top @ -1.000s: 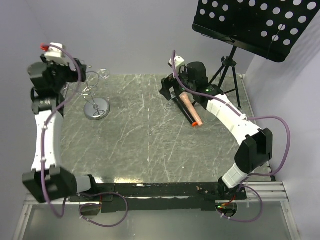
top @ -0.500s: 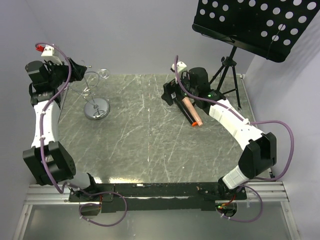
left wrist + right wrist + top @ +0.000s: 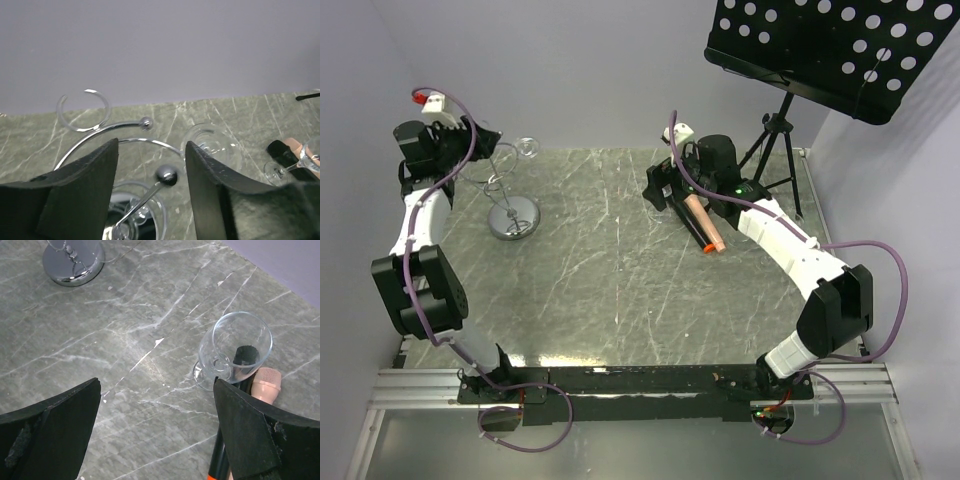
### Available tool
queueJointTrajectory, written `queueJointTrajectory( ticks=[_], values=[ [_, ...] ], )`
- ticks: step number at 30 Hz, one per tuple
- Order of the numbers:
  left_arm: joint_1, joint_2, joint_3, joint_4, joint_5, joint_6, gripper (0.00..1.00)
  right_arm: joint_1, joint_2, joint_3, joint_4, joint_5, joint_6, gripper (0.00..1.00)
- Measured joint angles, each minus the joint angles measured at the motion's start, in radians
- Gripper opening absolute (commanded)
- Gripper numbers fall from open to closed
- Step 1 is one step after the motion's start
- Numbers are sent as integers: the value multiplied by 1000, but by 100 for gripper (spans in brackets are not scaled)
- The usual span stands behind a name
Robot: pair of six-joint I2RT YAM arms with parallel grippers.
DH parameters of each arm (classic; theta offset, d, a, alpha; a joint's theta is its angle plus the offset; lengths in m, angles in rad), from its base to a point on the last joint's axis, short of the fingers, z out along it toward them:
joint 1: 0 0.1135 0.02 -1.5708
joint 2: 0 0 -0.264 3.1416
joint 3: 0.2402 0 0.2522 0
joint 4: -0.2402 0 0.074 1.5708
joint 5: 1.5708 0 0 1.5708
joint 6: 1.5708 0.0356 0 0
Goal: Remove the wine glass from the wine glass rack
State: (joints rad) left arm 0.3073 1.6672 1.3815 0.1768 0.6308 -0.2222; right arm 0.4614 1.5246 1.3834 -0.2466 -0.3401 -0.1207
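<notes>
Hovering over the wine glass rack, left pincer open, wine glass just beyond one fingertip

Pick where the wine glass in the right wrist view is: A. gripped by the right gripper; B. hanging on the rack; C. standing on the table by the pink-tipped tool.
C: the wine glass stands on the table, beside the pink-tipped tool, clear of the open right gripper.

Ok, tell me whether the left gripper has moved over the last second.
Yes. The left gripper has shifted right, closer to the wine glass rack, whose base stays put.
</notes>
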Motion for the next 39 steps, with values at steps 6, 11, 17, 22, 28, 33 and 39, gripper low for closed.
queueJointTrajectory(
  ticks=[6,11,17,22,28,33,39],
  values=[
    [-35,0,0,40,1,5,21,0,0,0,0,11,-5,100],
    [-38,0,0,46,-1,36,1,-1,2,0,0,22,-8,100],
    [-39,0,0,44,0,49,1,-1,12,0,0,30,-8,100],
    [-39,0,10,27,4,39,1,-1,19,0,0,36,-8,100],
    [-38,-1,18,10,4,14,1,-1,19,0,0,35,-6,100],
    [-38,-8,22,-12,2,-3,1,-1,21,0,1,33,-2,100],
    [-47,-22,27,-59,0,-13,1,-1,26,0,2,29,9,100]
  ],
)
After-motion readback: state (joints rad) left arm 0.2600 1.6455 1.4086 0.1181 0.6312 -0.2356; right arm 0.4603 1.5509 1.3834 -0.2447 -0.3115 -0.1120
